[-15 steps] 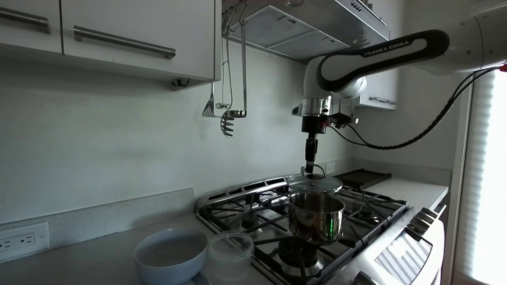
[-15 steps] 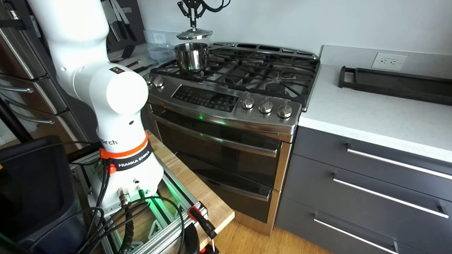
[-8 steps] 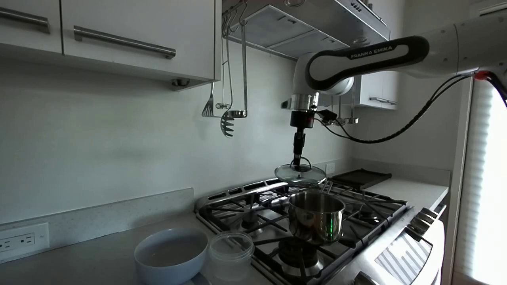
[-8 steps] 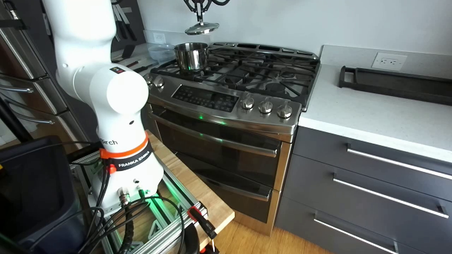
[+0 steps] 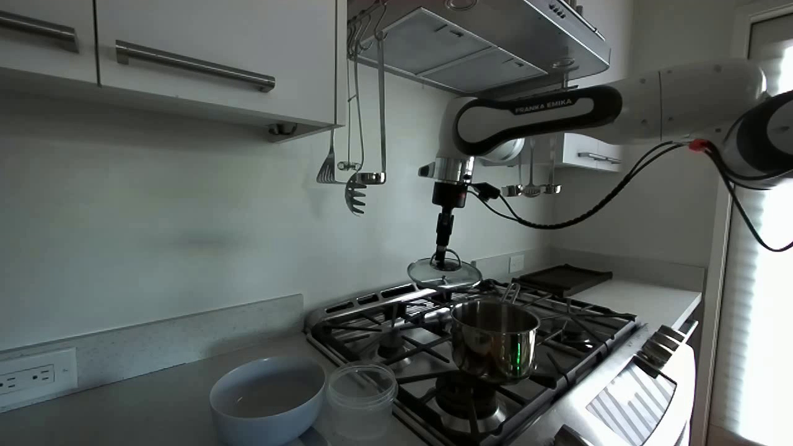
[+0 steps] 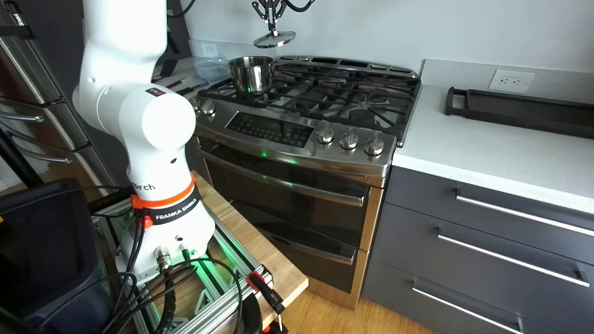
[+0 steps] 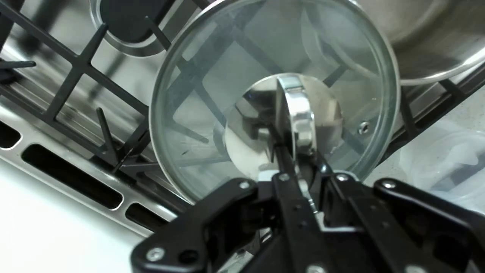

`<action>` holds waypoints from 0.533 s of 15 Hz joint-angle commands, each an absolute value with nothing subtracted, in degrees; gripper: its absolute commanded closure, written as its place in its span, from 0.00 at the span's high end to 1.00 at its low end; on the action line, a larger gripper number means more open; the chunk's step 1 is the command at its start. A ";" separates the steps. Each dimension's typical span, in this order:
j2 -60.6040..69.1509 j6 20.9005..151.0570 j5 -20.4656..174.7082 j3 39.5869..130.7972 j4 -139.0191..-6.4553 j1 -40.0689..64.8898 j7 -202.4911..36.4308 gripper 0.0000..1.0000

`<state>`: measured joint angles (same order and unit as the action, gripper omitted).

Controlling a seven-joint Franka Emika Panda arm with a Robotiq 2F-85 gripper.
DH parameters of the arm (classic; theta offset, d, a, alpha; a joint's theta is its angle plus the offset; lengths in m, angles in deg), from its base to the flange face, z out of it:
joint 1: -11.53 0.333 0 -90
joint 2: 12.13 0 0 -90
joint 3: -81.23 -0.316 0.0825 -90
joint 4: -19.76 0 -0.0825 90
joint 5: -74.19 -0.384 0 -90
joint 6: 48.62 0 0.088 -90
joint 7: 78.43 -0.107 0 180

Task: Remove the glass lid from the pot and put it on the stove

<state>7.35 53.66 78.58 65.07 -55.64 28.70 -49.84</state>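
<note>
In an exterior view the glass lid (image 5: 456,280) hangs from the jaws in mid-air above the gas stove (image 5: 576,399), apart from the stainless-steel pot (image 5: 494,350), which stands on the stove with its inside in sight. A whitish bowl (image 5: 267,409) and a clear plastic tub (image 5: 361,409) stand just beside the stove, and a slotted spatula (image 5: 327,170), a pasta server (image 5: 354,194) and a ladle (image 5: 372,178) hang against the wall (image 5: 204,248).

In an exterior view the lid, slightly tilted, is higher than the pot's rim and a little to its right, and a black tray (image 6: 524,110) lies right of the stove.

In the wrist view the jaws are pinched tight on the lid's metal loop handle (image 7: 300,113). Black grates (image 7: 81,66) show through the glass, and part of the pot appears at the upper right.
</note>
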 commanded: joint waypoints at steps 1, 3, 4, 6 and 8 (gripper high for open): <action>14.54 53.76 80.77 65.12 -47.01 29.83 -47.36 0.04; 17.73 53.73 81.23 65.32 -43.52 30.19 -46.24 0.04; 19.18 53.88 81.45 65.45 -42.04 30.37 -45.72 0.04; 22.02 54.30 81.01 65.54 -39.15 30.59 -44.82 0.04; 19.99 54.55 80.07 65.17 -42.96 29.76 -45.81 0.04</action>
<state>20.06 54.56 80.07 65.18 -42.88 29.77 -45.79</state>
